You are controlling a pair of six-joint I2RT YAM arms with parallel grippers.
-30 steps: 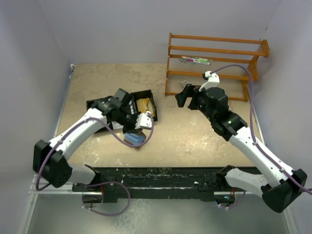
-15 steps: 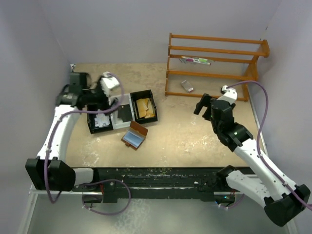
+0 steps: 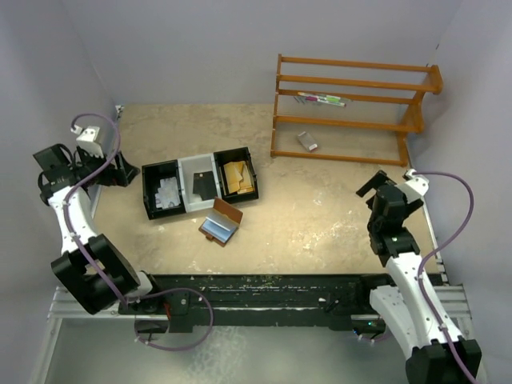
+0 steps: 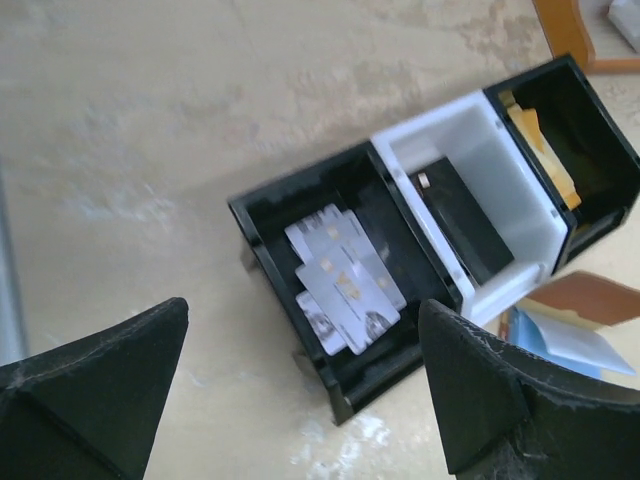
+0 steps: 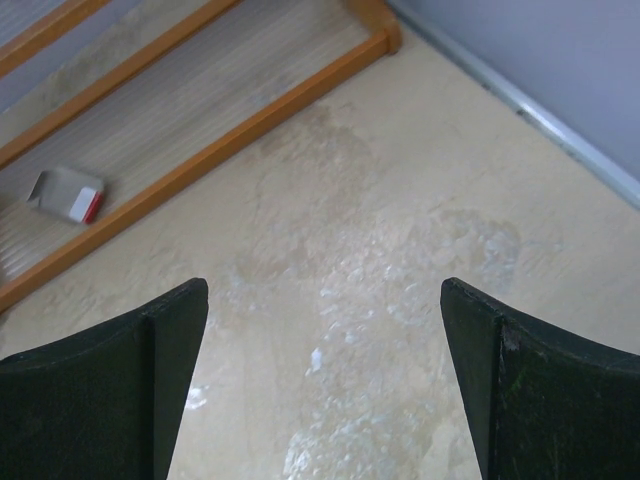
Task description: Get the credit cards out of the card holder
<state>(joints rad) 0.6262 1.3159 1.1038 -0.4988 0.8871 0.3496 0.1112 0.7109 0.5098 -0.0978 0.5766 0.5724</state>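
The brown card holder [image 3: 222, 222] lies open on the table just in front of the tray, its light blue inside [image 4: 560, 342] showing; whether that is a card or lining I cannot tell. Whitish credit cards [image 4: 345, 285] lie stacked in the left black compartment of the tray [image 3: 166, 194]. My left gripper [image 3: 120, 170] hangs open at the far left, apart from the tray; in the left wrist view, the left gripper [image 4: 305, 305] holds nothing. My right gripper [image 3: 390, 184] is open over bare table at the right, and the right gripper [image 5: 322, 290] is empty in its wrist view.
The three-compartment tray [image 3: 146, 192] has a white middle bin holding a dark item [image 4: 465, 215] and a right bin with orange-yellow pieces [image 3: 238, 176]. An orange wooden rack [image 3: 352, 120] stands at the back right, with a small white-and-red object [image 5: 65, 195] on its lowest shelf.
The left arm has swung from the card holder past the tray to the far left, opening its gripper. The right arm has drawn back from the rack toward the near right.
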